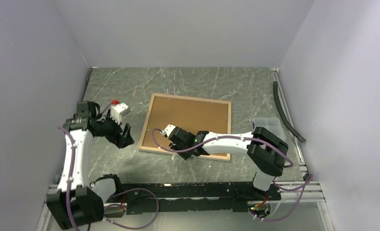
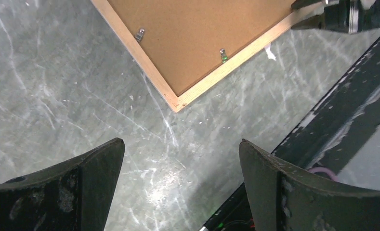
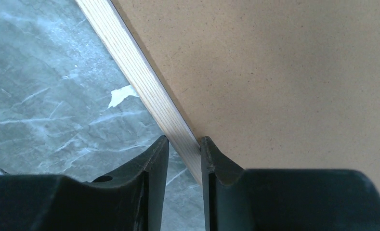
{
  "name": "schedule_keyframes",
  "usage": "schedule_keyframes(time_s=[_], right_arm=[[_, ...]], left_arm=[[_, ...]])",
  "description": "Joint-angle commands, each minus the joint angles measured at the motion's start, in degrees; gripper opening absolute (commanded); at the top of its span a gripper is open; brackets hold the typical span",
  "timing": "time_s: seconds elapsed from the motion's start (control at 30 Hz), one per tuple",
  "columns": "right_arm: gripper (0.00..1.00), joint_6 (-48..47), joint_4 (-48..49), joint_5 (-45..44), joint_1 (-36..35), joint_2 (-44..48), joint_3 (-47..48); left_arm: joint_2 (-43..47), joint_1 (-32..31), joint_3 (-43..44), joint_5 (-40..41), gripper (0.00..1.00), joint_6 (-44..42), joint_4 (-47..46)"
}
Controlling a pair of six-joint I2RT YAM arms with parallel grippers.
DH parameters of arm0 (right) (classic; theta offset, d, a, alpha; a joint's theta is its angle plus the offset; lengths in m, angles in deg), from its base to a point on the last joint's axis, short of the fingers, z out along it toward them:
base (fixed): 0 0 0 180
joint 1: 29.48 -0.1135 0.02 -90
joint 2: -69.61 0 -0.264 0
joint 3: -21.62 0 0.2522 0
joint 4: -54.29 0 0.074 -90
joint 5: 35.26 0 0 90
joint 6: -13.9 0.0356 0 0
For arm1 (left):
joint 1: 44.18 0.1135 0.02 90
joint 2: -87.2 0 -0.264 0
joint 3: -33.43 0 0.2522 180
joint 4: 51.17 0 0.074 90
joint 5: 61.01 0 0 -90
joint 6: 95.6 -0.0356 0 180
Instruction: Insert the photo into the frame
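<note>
1. Lying back-up near the middle of the grey-green marbled table surface (image 1: 202, 82), the large thin rectangular picture frame (image 1: 146, 122) shows its pale natural wood rails; a plain brown backing board (image 1: 188, 120) fills the opening inside them.
2. Nowhere in the three views does the glossy photo show; it may sit under the board, but I cannot tell; so I judge the loading step likely done, though unproven.
3. Two small metal tabs (image 2: 223, 55) stand on the board just beside the rails, toward the frame's corner nearest the surface's near-left corner; whether they are turned to lock the board is too small to tell.
4. On the frame rail that faces the surface's near edge, the right gripper (image 3: 184, 144) has one black finger on either side of the pale wood (image 3: 143, 77); the jaws stand narrow and tight to it, but I cannot tell if they truly pinch the rail.
5. Toward the surface's left edge, the left gripper (image 2: 180, 144) hangs with jaws spread wide and nothing between them, above bare marble just beside the frame's corner.
6. What seems left: securing the tabs if loose, then perhaps lifting or turning the frame by that near rail; this is a guess from the pose.
</note>
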Motion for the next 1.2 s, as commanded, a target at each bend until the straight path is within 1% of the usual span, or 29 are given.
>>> schedule_keyframes(time_s=[0.0, 0.13, 0.27, 0.4, 0.43, 0.47, 0.53, 0.63, 0.8, 0.9, 1.0, 1.07, 1.1, 1.17], right_arm=[[0.10, -0.6, 0.5, 0.5, -0.3, 1.0, 5.9], [0.04, -0.5, -2.7, 5.5, -0.4, 1.3, 11.4], [0.00, 0.6, -5.8, 8.9, -0.3, 1.8, 16.6], [0.00, 2.1, -8.6, 11.9, -0.3, 2.2, 21.7], [0.00, 2.4, -9.3, 12.3, -0.2, 2.2, 22.7], [0.00, 2.7, -9.9, 12.5, -0.2, 2.1, 23.7], [0.00, 3.1, -11.2, 13.1, 0.0, 1.9, 25.7], [0.00, 3.5, -12.8, 14.0, 0.3, 1.6, 28.1], [0.00, 4.6, -13.7, 16.0, 1.1, 1.8, 30.4], [0.00, 5.2, -13.6, 17.5, 2.0, 2.4, 31.0], [0.00, 5.4, -13.8, 18.7, 2.7, 2.9, 31.7], [0.00, 5.4, -14.4, 19.1, 2.9, 3.0, 32.5], [0.00, 5.3, -15.1, 19.2, 3.0, 3.0, 33.0], [0.00, 4.8, -16.4, 18.9, 3.0, 3.1, 34.1]], left_arm=[[9.6, -0.3, -5.1, -2.3, 0.94, -13.6, -3.7], [17.4, -3.1, -9.4, -2.7, 0.94, -23.0, -6.9], [24.5, -8.3, -14.2, -0.9, 0.94, -33.8, -12.5], [30.8, -13.2, -20.5, 0.1, 0.94, -45.2, -23.8], [31.1, -14.3, -21.6, -0.2, 0.94, -47.2, -26.2], [30.8, -15.1, -22.1, -0.6, 0.94, -50.3, -26.6], [28.8, -16.4, -21.7, -0.8, 0.94, -56.9, -24.5], [27.6, -18.2, -23.7, 0.2, 0.93, -59.7, -30.3], [24.9, -19.9, -24.9, 0.6, 0.87, -65.6, -32.1], [22.9, -20.7, -25.3, 1.3, 0.82, -69.1, -32.6], [20.8, -21.6, -25.1, 2.3, 0.76, -67.3, -35.9], [19.3, -22.7, -24.9, 4.2, 0.67, -65.3, -39.3], [18.5, -23.3, -24.5, 5.1, 0.61, -64.4, -40.2], [17.1, -24.3, -22.7, 6.1, 0.44, -62.0, -41.5]])
